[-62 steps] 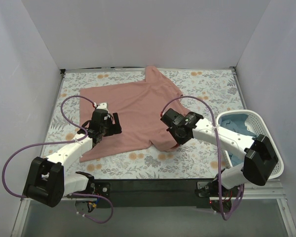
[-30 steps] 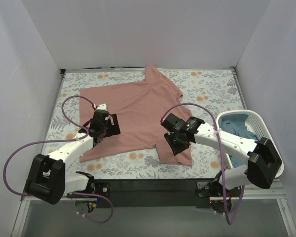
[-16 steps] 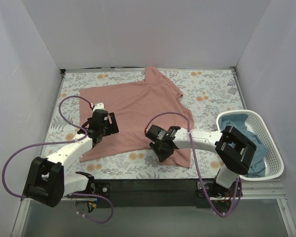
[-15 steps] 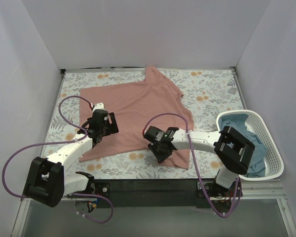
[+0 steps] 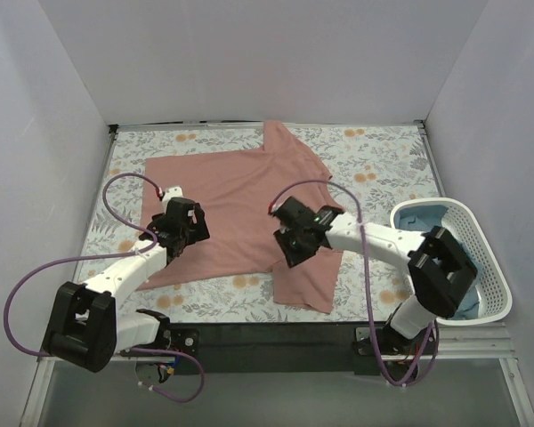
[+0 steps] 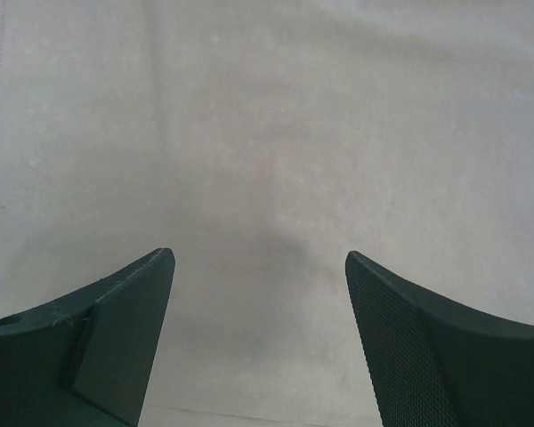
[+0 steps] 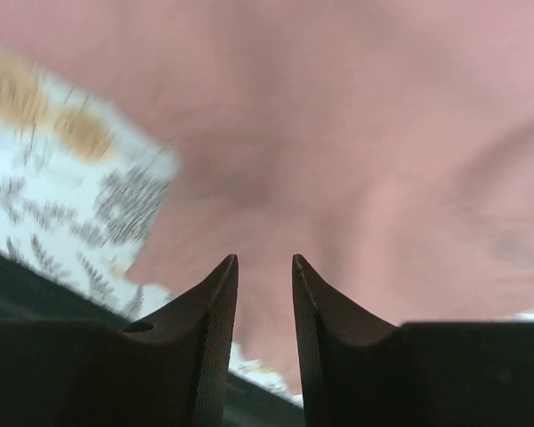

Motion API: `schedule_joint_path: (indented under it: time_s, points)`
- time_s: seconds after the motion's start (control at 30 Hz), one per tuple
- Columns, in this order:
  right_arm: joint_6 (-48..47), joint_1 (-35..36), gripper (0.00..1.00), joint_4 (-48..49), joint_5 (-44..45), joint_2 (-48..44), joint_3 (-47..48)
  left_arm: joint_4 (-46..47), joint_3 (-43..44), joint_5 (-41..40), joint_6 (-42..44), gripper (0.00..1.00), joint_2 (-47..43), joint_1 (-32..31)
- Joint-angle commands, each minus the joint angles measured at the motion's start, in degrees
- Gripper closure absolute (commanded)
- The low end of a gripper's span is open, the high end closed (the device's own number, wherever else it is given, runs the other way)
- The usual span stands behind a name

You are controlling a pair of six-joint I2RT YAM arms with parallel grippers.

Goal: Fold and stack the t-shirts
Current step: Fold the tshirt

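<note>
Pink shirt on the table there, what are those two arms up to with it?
Two robot arms are working on a pink t-shirt spread on a floral cloth, not yet folded. The left gripper hangs open over its left side. The right gripper, open only narrowly, is above its near right part, gripping nothing visible. A teal t-shirt sits in the white basket.

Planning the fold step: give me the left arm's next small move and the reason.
Probably lower the left tool and close on the dusty-pink t-shirt. Its jaws stand wide open with only shirt fabric beneath them, gripping nothing, while the right tool, its jaws nearly together, is at the shirt's near right part.
</note>
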Motion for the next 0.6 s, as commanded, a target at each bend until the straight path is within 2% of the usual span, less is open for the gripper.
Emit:
schedule_joint_path:
  time_s: [0.0, 0.03, 0.1, 0.13, 0.23, 0.43, 0.57]
  points:
    - [-3.6, -11.0, 0.62, 1.7, 2.5, -6.4, 1.7, -2.1, 3.1, -2.1, -2.3, 0.23, 0.7, 1.8]
    - [-3.9, -16.7, 0.62, 3.2, 1.6, -7.1, 1.2, -2.5, 3.5, -1.4, -3.0, 0.23, 1.4, 3.3]
    - [-4.2, -22.4, 0.63, 8.3, -0.2, -8.8, 0.3, -3.4, 4.3, -0.8, -3.8, 0.23, 3.1, 4.5]
    - [-4.0, -31.4, 0.64, 13.2, -1.2, -9.0, -0.5, -3.9, 4.6, -0.5, -4.7, 0.23, 3.8, 6.8]
    - [-3.2, -38.2, 0.66, 19.1, -4.9, -6.7, -0.6, -3.9, 4.6, 1.1, -6.1, 0.23, 4.2, 9.3]
    - [-1.3, -45.8, 0.69, 26.1, -11.6, 3.2, 0.3, -4.0, 4.0, 2.2, -6.6, 0.23, 5.6, 10.7]
    - [-0.2, -47.5, 0.7, 28.7, -16.8, 7.4, -0.2, -4.5, 3.1, 1.7, -6.9, 0.23, 5.4, 10.9]
